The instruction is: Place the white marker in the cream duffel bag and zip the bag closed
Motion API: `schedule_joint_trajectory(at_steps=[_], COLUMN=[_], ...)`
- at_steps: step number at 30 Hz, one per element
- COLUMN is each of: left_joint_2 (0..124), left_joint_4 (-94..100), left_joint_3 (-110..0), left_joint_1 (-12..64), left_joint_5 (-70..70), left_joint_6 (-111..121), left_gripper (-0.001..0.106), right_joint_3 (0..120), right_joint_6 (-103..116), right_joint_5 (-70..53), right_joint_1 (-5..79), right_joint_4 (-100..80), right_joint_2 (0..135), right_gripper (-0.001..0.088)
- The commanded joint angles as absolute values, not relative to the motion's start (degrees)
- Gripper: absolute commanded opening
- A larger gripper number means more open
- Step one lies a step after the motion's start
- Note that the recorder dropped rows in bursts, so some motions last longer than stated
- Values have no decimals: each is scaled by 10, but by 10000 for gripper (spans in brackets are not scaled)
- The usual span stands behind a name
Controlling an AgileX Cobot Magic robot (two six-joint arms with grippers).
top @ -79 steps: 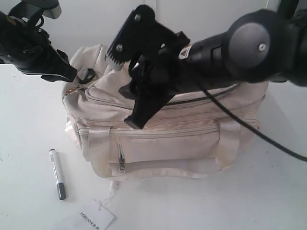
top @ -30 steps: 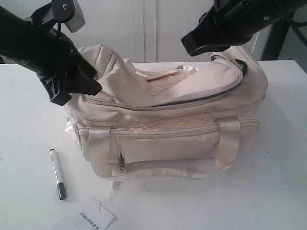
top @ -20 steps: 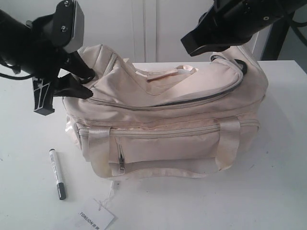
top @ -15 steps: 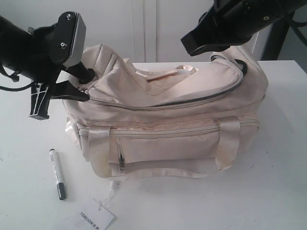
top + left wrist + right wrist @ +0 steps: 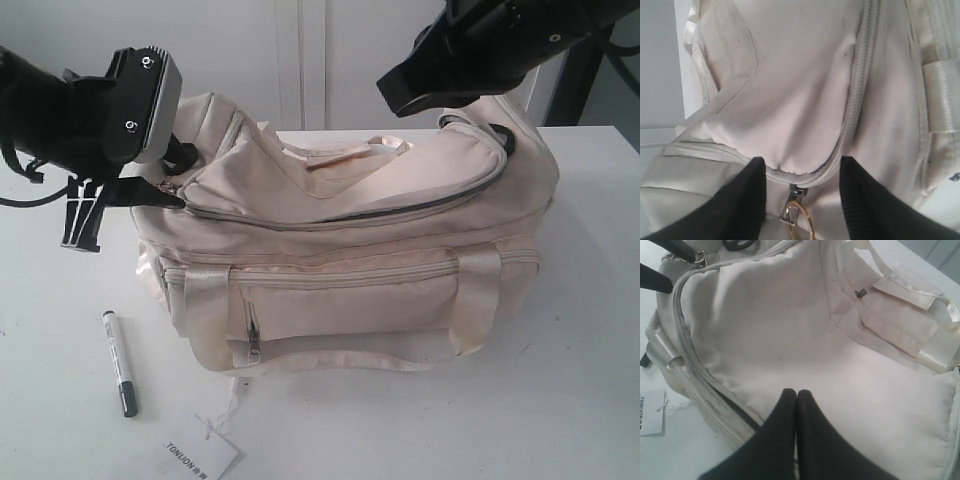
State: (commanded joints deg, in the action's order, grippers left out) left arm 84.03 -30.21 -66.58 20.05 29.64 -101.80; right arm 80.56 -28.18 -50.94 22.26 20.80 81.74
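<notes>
The white marker (image 5: 118,362) lies on the table in front of the left end of the cream duffel bag (image 5: 350,290). My left gripper (image 5: 168,176) is open at that end. Its fingers (image 5: 860,200) stand on either side of the zipper slider and the gold ring pull (image 5: 801,224) without touching them. My right gripper (image 5: 796,391) is shut over the bag's top flap (image 5: 790,325), with nothing between its fingers. The bag's right end (image 5: 500,130) is drawn up under the right arm (image 5: 480,50). A dark gap (image 5: 420,207) shows along the zipper.
A white paper tag (image 5: 200,455) printed TONLION lies on a string near the table's front edge. Satin strap handles (image 5: 345,152) rest on top of the bag, and another handle (image 5: 330,352) hangs down the front. White cabinet doors stand behind.
The right arm left the middle of the bag and went up to the right, then held still. The left gripper turned and opened round the zipper pull.
</notes>
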Motion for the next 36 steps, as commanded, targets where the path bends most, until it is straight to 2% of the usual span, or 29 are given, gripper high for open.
schedule_joint_trajectory(at_steps=[23,25,32,36], left_joint_2=[867,867,867,867], left_joint_4=[-419,-419,-428,-457], left_joint_3=[-666,-666,-666,-666], left_joint_1=[201,201,201,201], left_joint_5=[270,281,316,315], left_joint_6=[-1067,-1067,-1067,-1063], left_gripper=[502,432,0,0], right_joint_3=[806,806,806,806], right_joint_6=[-282,-282,-282,-282], right_joint_5=[-505,-505,-501,-501], right_joint_1=[223,223,223,223], right_joint_4=[208,208,208,208], right_joint_2=[817,817,817,817], right_gripper=[0,0,0,0])
